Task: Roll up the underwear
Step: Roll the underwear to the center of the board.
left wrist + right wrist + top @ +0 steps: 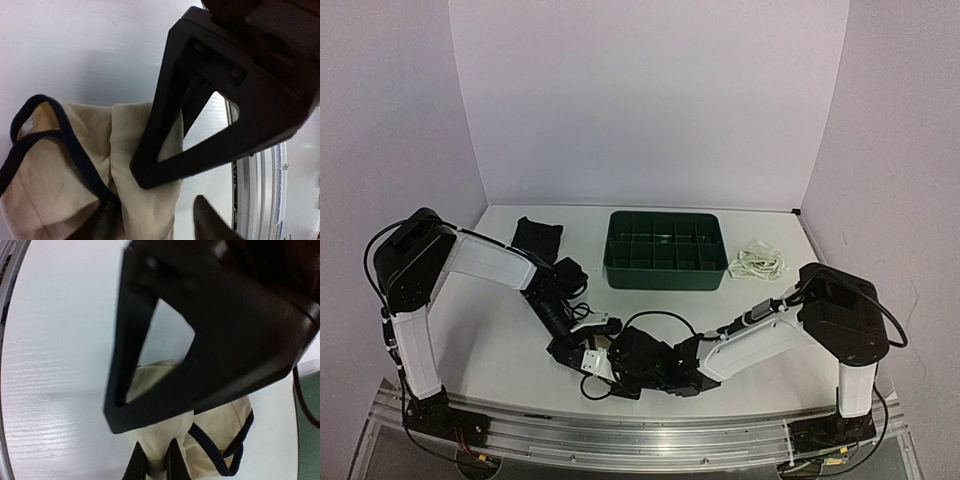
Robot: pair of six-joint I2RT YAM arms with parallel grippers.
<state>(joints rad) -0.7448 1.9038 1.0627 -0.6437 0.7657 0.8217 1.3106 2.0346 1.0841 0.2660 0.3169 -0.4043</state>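
The cream underwear (65, 170) with black edge trim lies bunched on the white table. My right gripper (156, 461) is shut on a fold of this cream underwear (165, 440), its two fingertips pinching the cloth. Facing it, my left gripper (155, 216) is open: one finger (104, 225) rests against the cloth and the other finger (212, 222) stands clear over bare table. From above, both grippers meet at the front centre (610, 352) and hide the cream garment. The black underwear (536, 236) lies at the back left. The white underwear (760, 261) lies at the back right.
A green divided tray (665, 268) stands at the back centre between the black and white garments. The metal rail (640, 430) of the arm bases runs along the near edge, close in front of the grippers. White walls close in the table on three sides.
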